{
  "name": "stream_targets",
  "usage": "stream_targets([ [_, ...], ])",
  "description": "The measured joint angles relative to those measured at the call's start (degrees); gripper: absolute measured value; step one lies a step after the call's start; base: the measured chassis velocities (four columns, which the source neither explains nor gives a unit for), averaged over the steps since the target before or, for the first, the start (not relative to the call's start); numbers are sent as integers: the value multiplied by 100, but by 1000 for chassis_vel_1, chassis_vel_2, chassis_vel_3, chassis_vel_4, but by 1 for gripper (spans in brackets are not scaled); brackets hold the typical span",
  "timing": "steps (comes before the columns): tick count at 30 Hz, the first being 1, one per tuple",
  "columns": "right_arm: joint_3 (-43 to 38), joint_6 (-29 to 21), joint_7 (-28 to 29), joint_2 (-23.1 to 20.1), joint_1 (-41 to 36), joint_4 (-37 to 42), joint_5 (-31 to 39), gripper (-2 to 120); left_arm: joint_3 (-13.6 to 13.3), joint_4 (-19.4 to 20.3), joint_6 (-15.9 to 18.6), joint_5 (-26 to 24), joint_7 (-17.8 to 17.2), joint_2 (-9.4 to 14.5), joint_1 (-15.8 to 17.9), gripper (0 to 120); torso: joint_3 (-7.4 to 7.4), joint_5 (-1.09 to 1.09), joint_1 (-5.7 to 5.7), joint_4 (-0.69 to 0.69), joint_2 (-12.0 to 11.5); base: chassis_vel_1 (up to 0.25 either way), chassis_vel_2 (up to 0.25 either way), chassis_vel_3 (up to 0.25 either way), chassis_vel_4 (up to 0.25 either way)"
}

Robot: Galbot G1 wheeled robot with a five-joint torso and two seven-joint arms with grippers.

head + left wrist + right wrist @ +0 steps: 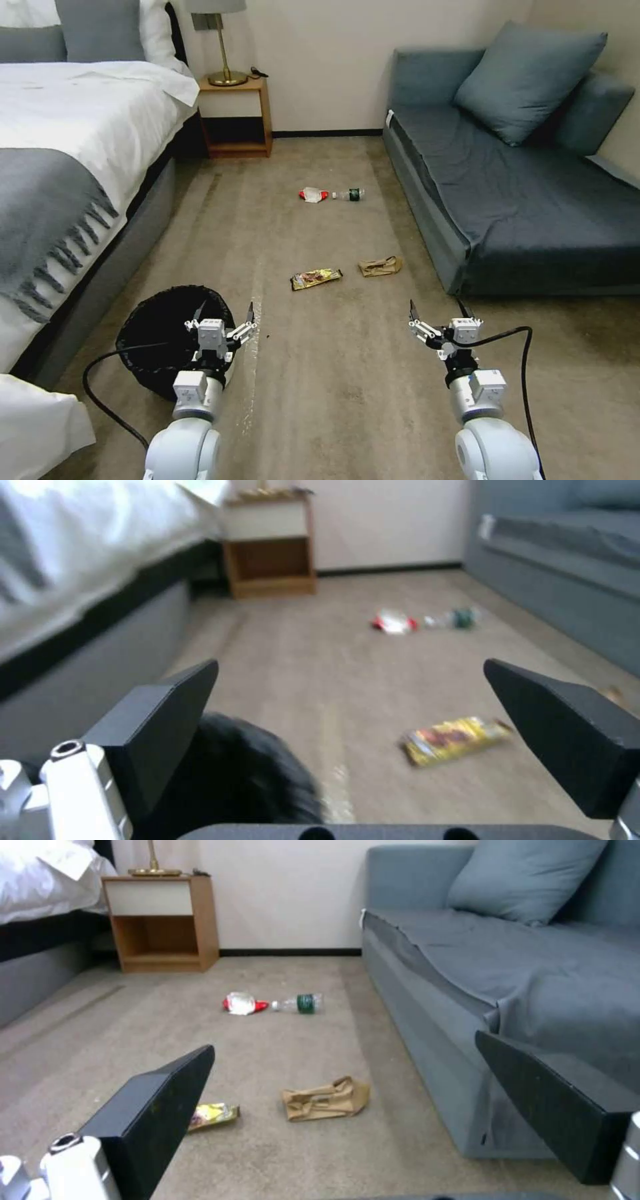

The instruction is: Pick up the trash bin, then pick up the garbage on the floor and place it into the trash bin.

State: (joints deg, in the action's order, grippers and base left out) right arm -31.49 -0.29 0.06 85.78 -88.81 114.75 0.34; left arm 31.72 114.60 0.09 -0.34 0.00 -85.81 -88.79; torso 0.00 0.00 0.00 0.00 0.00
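Carpeted bedroom floor, left gripper (225, 317) over trash bin (157, 327) rim, right gripper (440, 312) raised, both fingers spread wide, empty.

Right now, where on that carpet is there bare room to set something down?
Bare carpet lies between the black-lined round trash bin and the right gripper, and along the grey bed base. It is crowded midway, around the gold-brown snack wrapper and crumpled brown paper.

1 trash bin (163, 333), 4 garbage pieces (316, 278), 2 grippers (225, 313), 1 lamp (223, 40).
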Motion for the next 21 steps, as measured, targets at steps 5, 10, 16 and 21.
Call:
stream_targets([
  [5, 2, -32, 20, -20, 0, 28, 40, 100, 34, 28, 16, -50, -18, 21, 3, 98, 0, 0, 0, 0, 0, 0, 0, 0, 0],
  [10, 2, -13, 16, -5, 1, 15, 13, 100, 7, 22, 13, -21, -16, 7, 2, 98, 0, 0, 0, 0, 0, 0, 0, 0, 0],
  [16, 16, -82, 39, -55, 4, 67, 103, 100, 173, 135, 71, -175, -55, 176, 1, 98, 1, -9, 0, 2, -1, 0, 0, 0, 0],
  [21, 94, -626, 308, -411, 44, 504, 838, 100, 258, 201, 97, -279, -90, 242, -3, 98, 0, 1, 0, 0, 0, 0, 0, 0, 0],
])
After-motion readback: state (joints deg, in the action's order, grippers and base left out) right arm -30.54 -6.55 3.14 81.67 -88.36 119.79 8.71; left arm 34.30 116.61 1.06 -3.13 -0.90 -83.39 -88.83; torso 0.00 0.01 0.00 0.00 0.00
